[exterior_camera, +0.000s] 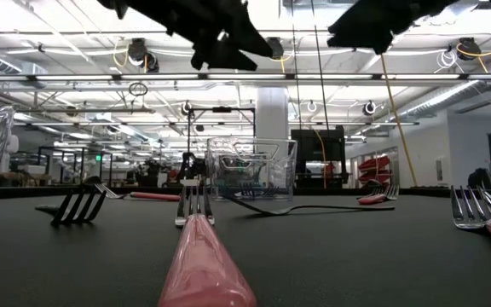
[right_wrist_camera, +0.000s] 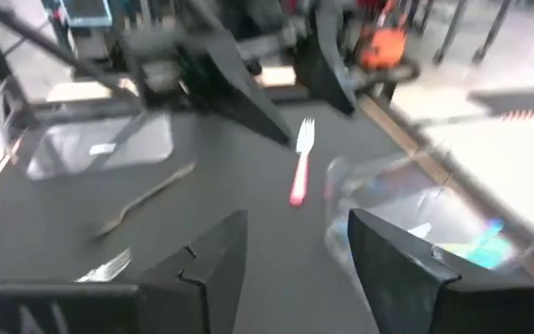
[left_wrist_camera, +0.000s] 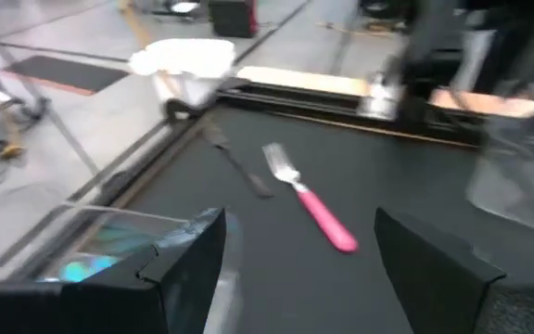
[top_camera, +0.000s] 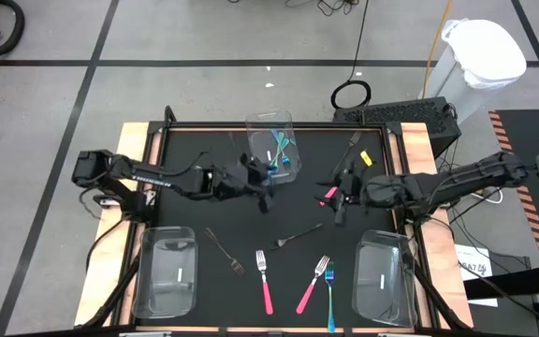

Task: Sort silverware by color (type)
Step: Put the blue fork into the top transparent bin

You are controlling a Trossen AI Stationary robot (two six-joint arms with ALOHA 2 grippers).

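From above, only the clear rectangular bin (top_camera: 271, 131) just beyond the left gripper (top_camera: 268, 183) holds teal-handled utensils (top_camera: 280, 150); its fingers spread wide, empty. Two clear side bins (top_camera: 167, 271) hold none.

At surface level, pink-handled forks (exterior_camera: 196, 247) and dark grey forks (exterior_camera: 79, 205) lie loose.

The right gripper (right_wrist_camera: 290, 250) has fingers partly apart, holding nothing, a pink fork (right_wrist_camera: 300, 167) ahead. Most sorting remains, I judge.

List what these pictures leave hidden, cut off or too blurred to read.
- High view: contents of the far clear bin, partly covered by the left hand.
- Low view: both hands cut off by the top edge.
- Left wrist view: dark utensil beside the pink fork, type lost to blur.
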